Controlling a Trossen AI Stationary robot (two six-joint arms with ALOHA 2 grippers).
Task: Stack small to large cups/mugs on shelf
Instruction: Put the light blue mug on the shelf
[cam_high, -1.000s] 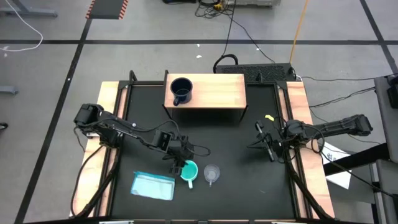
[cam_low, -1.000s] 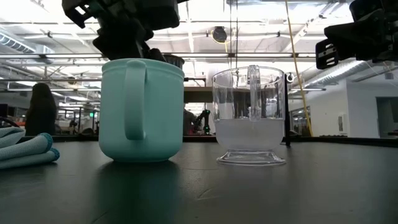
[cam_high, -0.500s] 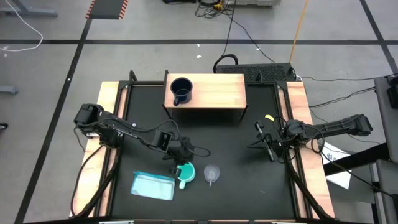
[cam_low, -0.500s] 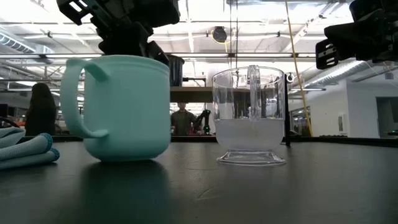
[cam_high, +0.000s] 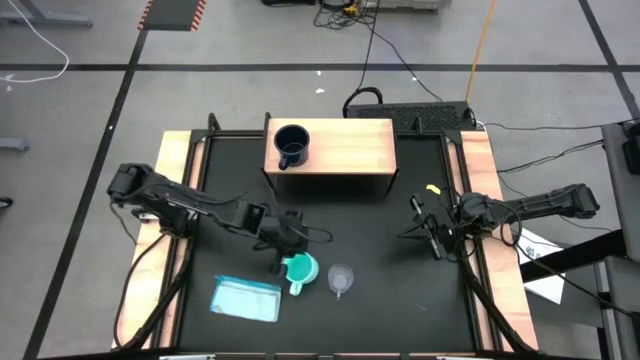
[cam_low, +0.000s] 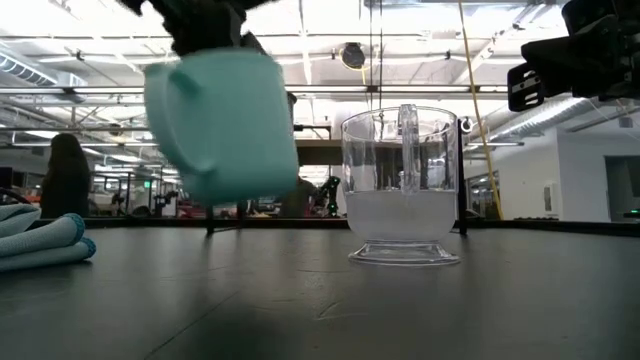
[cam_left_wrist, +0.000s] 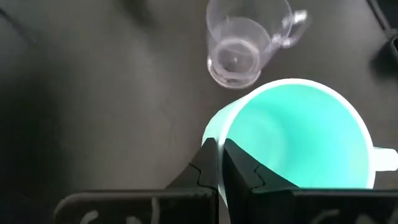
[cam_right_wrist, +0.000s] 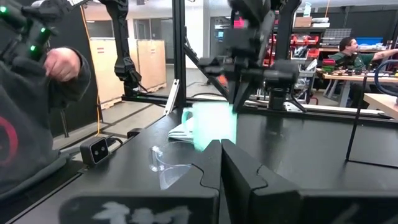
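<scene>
The turquoise mug (cam_high: 298, 268) hangs above the table's near middle, with my left gripper (cam_high: 285, 252) shut on it. The low view shows the mug (cam_low: 222, 125) tilted and clear of the tabletop. The clear cup (cam_high: 341, 279) stands upright on its base just right of the turquoise mug. On its base at the left end of the wooden shelf (cam_high: 350, 150), at the table's far side, stands the dark navy mug (cam_high: 290, 146). My right gripper (cam_high: 432, 240) waits shut at the table's right side, holding nothing. My left gripper pinches the turquoise mug's rim (cam_left_wrist: 215, 134), on the side away from the handle (cam_left_wrist: 385, 158). One finger (cam_left_wrist: 239, 173) is inside the mug and the other outside the wall. The fingers come from above, pointing down. The mug is lifted clear and hangs tilted.
A flat light-blue packet (cam_high: 246, 297) lies at the near left. Light wooden strips run along the table's left and right sides. A person's sleeve and hand (cam_right_wrist: 43, 81) show beside the table in the right wrist view.
The turquoise mug has turned about on the table, its handle swinging round. It has then come up clear of the tabletop and tipped. My left gripper has risen with it and drawn slightly toward the table's far left.
</scene>
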